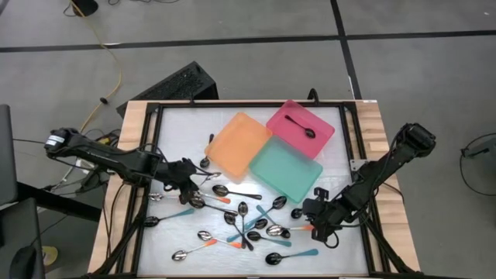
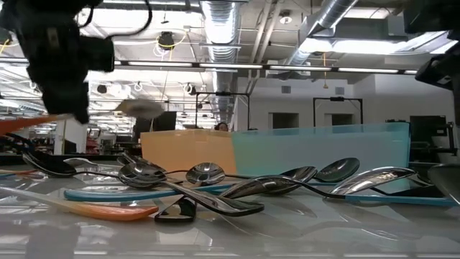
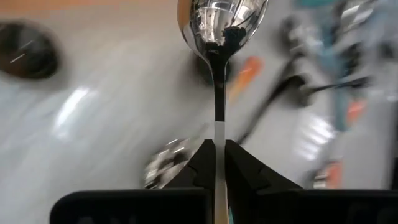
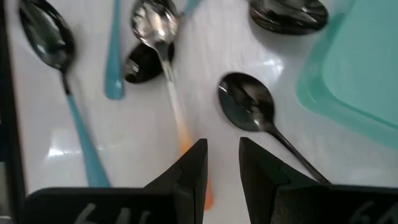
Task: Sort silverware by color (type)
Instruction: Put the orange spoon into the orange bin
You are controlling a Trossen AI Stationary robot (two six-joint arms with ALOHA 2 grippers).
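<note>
Several spoons with orange, teal and black handles lie scattered on the white table's near half. My left gripper is at the heap's left end, shut on a shiny spoon with an orange handle. My right gripper hangs open at the heap's right end. It is just above an orange-handled spoon and beside a black spoon, and nothing shows between its fingers. One black spoon lies in the pink tray. My left gripper pinches the spoon's handle between its two fingers, a little behind the bowl, with the fingers running along it. The bowl sticks out ahead of the fingertips. The spoon is lifted clear above the other spoons, roughly level in the low view.
Three trays stand close together at the far middle: orange, pink, and teal. A black frame borders the white surface. Spoons crowd the stretch between the two grippers.
</note>
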